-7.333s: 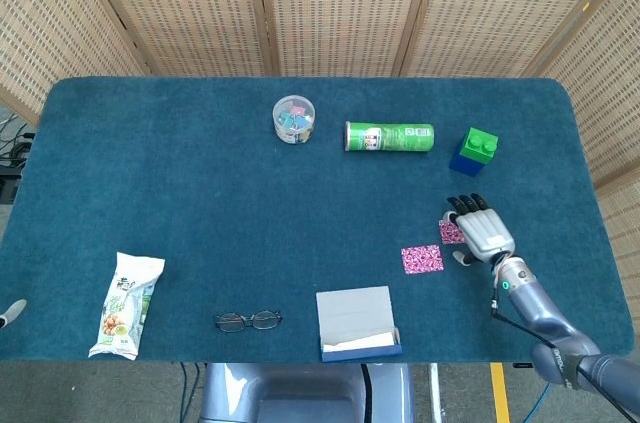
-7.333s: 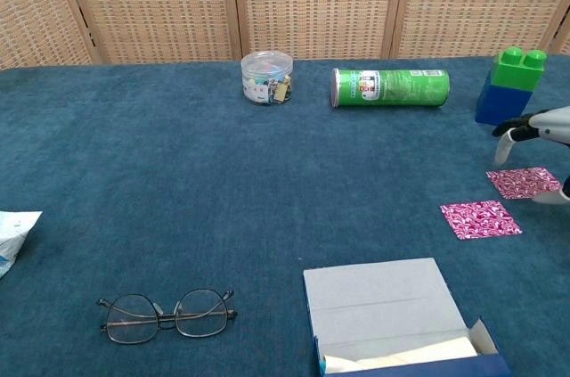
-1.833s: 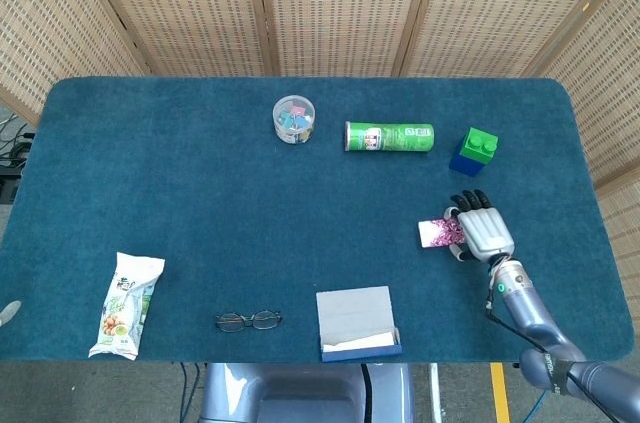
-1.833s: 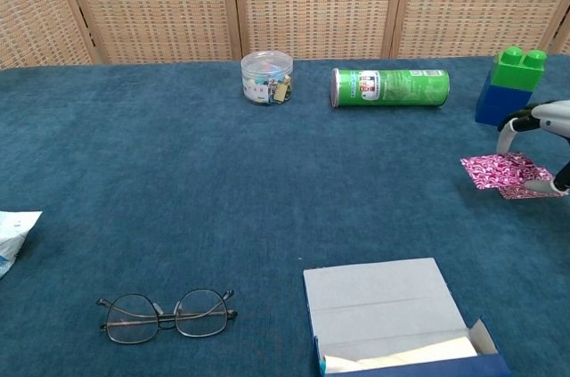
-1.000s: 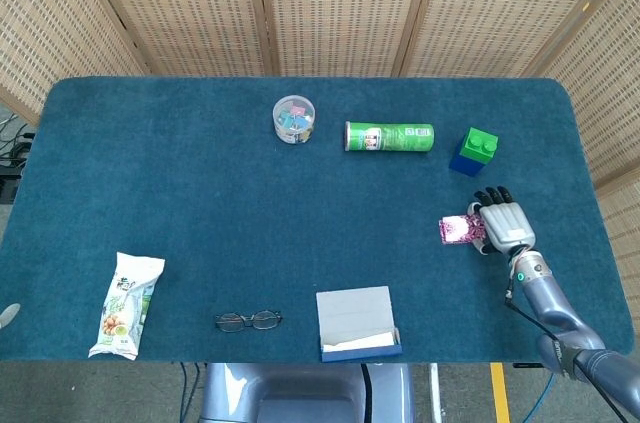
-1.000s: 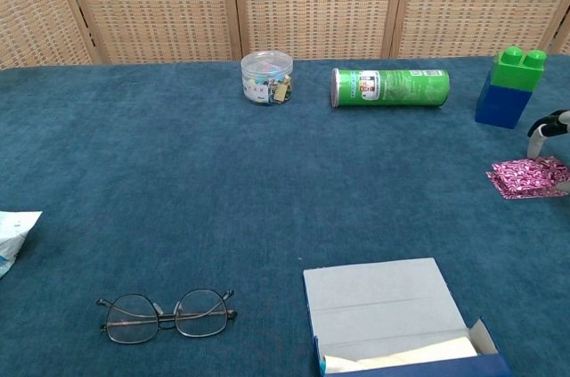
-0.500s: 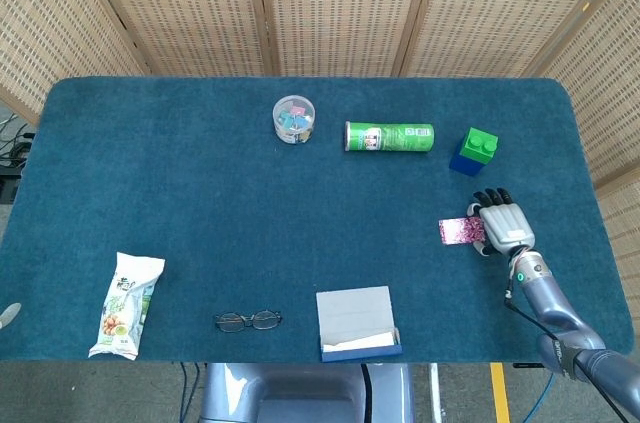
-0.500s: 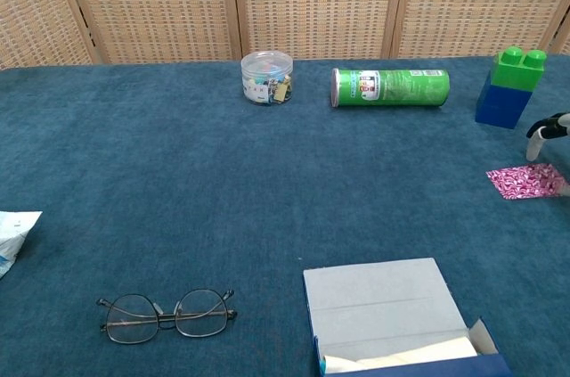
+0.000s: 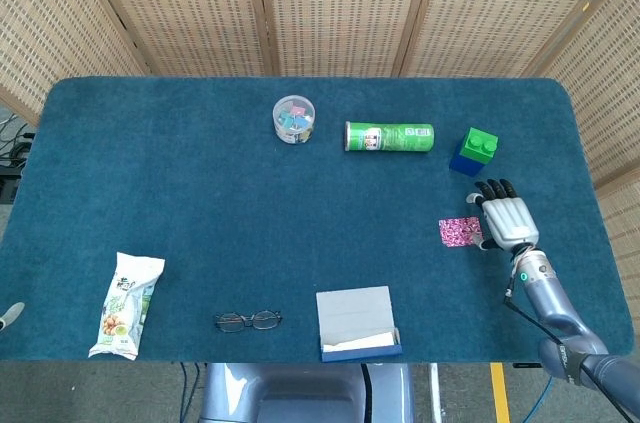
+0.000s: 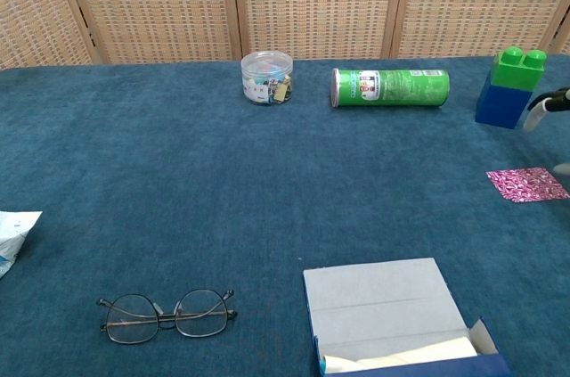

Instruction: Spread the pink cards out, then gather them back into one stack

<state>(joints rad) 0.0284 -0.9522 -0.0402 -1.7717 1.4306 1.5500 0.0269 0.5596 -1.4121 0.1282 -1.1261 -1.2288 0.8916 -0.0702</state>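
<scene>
Apparently the gather step is done: pink cards (image 9: 460, 232) lie as one oblong stack, long axis running left-right, edges slightly skewed to the table (image 9: 200, 193) edges, near its right edge, right hand (image 9: 505, 220) just beside w/ fingers apart, holding nothing, so next it prob. only needs lifting clear.

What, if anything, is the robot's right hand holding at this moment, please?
Nothing: the right hand hangs open beside the stacked pink patterned cards, which lie flat on the cloth.
</scene>
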